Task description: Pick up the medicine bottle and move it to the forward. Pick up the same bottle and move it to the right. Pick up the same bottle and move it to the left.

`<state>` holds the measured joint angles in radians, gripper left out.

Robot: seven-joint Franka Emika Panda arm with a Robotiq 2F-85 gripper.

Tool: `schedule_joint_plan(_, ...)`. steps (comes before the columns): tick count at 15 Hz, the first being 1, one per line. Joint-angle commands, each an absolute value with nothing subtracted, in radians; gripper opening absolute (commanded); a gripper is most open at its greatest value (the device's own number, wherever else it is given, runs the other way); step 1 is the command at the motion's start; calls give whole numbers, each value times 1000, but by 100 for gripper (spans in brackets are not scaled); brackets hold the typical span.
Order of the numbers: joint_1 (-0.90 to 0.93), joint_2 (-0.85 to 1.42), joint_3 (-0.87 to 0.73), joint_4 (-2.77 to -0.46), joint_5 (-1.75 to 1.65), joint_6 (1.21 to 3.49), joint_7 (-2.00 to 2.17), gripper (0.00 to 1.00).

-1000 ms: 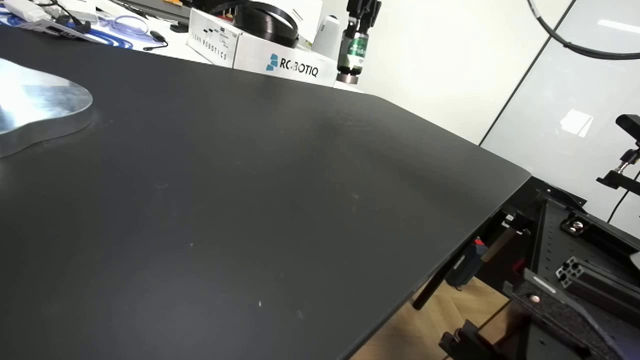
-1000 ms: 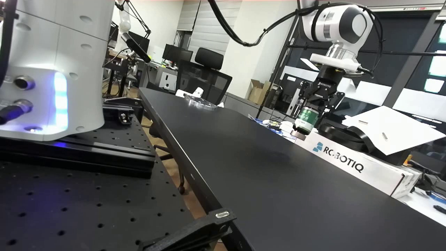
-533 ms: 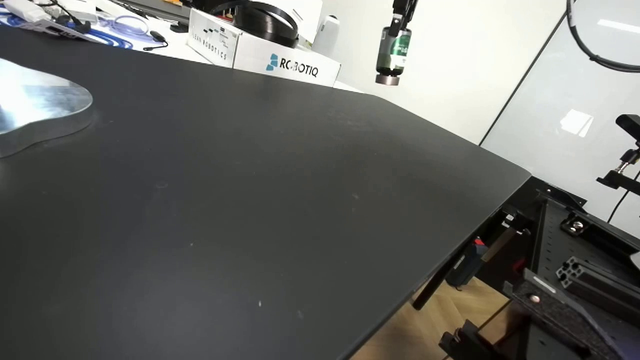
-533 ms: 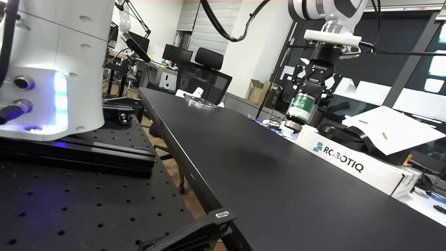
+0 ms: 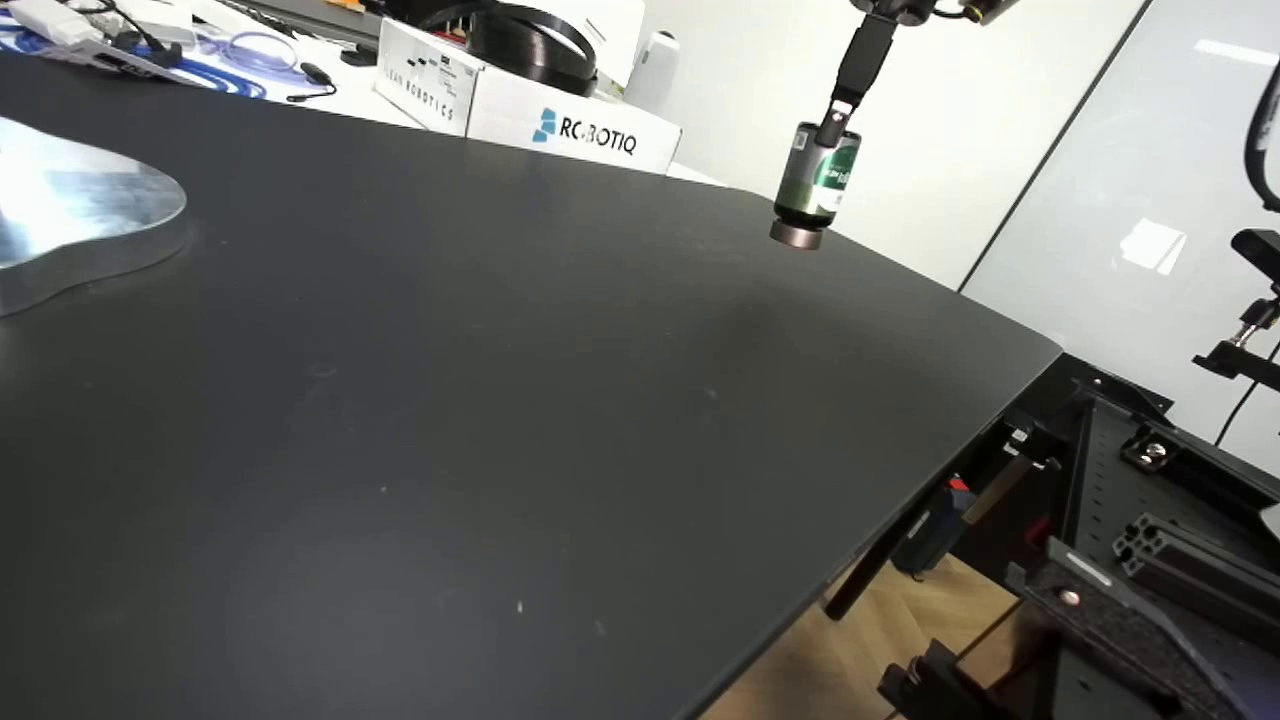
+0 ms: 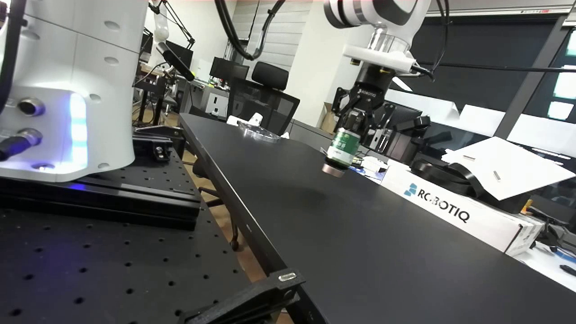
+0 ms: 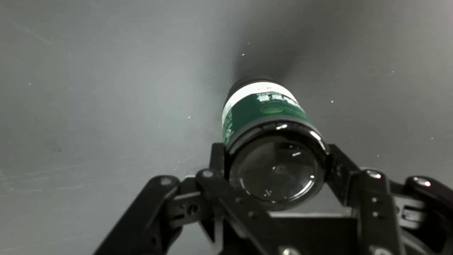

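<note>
The medicine bottle (image 5: 810, 190) is dark with a green and white label and a metallic cap. It also shows in an exterior view (image 6: 343, 147) and in the wrist view (image 7: 263, 106). My gripper (image 7: 276, 163) is shut on the bottle near its base, one finger on each side. The gripper also shows in both exterior views (image 5: 838, 125) (image 6: 355, 121). The bottle hangs tilted and upside down, cap toward the table, its dark base facing the wrist camera. It is in the air above the black table (image 5: 450, 400), its shadow on the surface below.
A white box with Robotiq lettering (image 5: 570, 125) (image 6: 432, 202) stands along the table's far edge, with black items and a white sheet on it. A plain white bottle-like object (image 5: 655, 70) stands behind it. A clear, shiny slab (image 5: 90, 205) (image 6: 258, 132) lies at one table end.
My gripper has carried the bottle through the air, away from the white box and further in over the table. The bottle has stayed in the fingers.
</note>
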<state>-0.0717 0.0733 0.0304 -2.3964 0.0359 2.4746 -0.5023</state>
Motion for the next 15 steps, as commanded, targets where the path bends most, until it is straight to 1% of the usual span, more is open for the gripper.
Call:
schedule_joint_plan(1,-48,31,39,-2514,99,2588,-553,45)
schedule_joint_plan(6,-37,45,52,-2574,178,2673,-613,45)
schedule_joint_plan(11,-36,56,52,-2603,174,2732,-630,45)
schedule_joint_plan(12,-36,46,52,-2608,169,2725,-625,88)
schedule_joint_plan(14,-35,10,52,-2609,160,2677,-618,98)
schedule_joint_plan(15,-33,-41,50,-2610,154,2634,-603,100)
